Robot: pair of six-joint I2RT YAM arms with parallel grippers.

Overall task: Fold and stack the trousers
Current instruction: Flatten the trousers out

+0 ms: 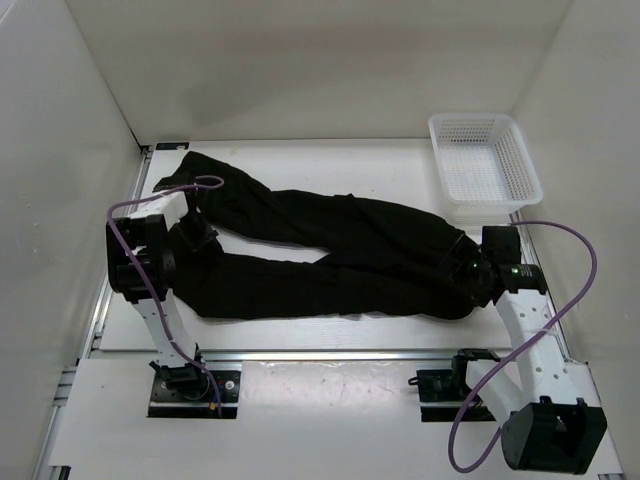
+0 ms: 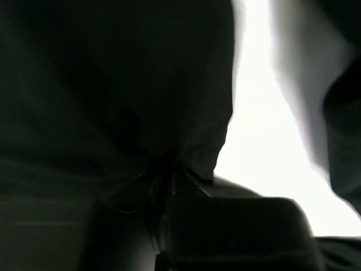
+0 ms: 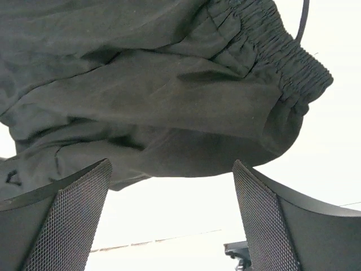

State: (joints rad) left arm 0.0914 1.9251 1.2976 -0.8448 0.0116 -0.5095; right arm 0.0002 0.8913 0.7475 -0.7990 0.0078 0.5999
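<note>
The black trousers (image 1: 340, 255) lie spread across the white table, with both legs running left and the elastic waistband (image 3: 282, 53) at the right. My left gripper (image 1: 205, 240) sits at the left end of the near leg. In the left wrist view it (image 2: 163, 186) is shut, with black fabric (image 2: 113, 84) gathered and pinched between its fingers. My right gripper (image 1: 468, 272) is at the waist end. In the right wrist view it (image 3: 172, 169) is open, its mesh-padded fingers (image 3: 67, 220) just short of the trousers' edge (image 3: 169, 113), holding nothing.
A white plastic mesh basket (image 1: 470, 120) stands at the back right, just behind the right arm. White walls close in the table on the left, back and right. A metal rail (image 1: 330, 355) runs along the near edge behind the arm bases.
</note>
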